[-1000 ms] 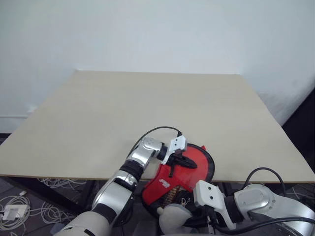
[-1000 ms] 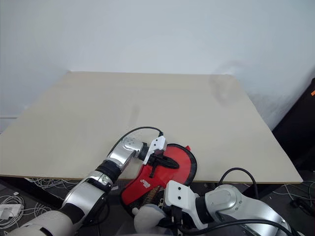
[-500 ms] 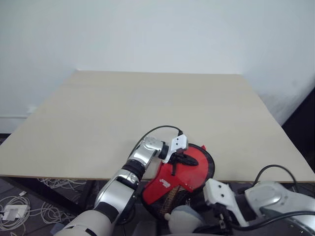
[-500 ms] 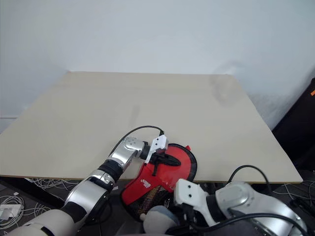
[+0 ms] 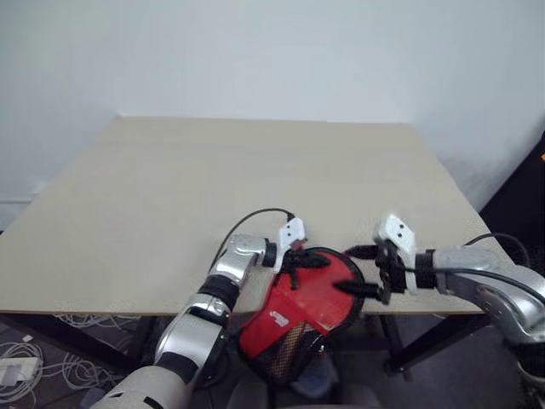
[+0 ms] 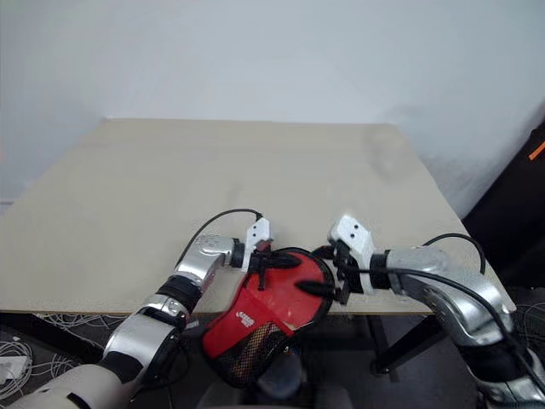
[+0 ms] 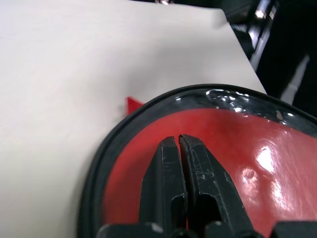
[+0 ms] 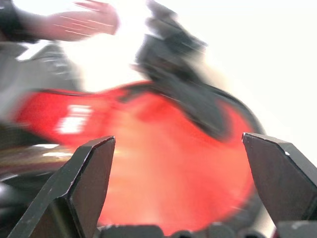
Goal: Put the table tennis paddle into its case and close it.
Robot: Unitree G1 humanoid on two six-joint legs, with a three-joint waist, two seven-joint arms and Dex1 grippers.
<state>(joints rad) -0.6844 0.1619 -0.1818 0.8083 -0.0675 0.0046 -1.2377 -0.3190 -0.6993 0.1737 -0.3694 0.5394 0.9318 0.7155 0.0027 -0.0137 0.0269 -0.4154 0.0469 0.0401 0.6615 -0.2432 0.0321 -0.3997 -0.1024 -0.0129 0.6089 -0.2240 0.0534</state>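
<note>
Lower centre of the head view, the left gripper [image 5: 313,262] is closed, and the right gripper [image 5: 366,271] beside it gapes wide.

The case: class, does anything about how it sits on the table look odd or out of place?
Yes. The case lies only partly on the table: its round red end rests at the near edge, while the mesh handle end hangs off, tilted downward. The left end effector is shut over it; the right end effector stands open beside it.
</note>
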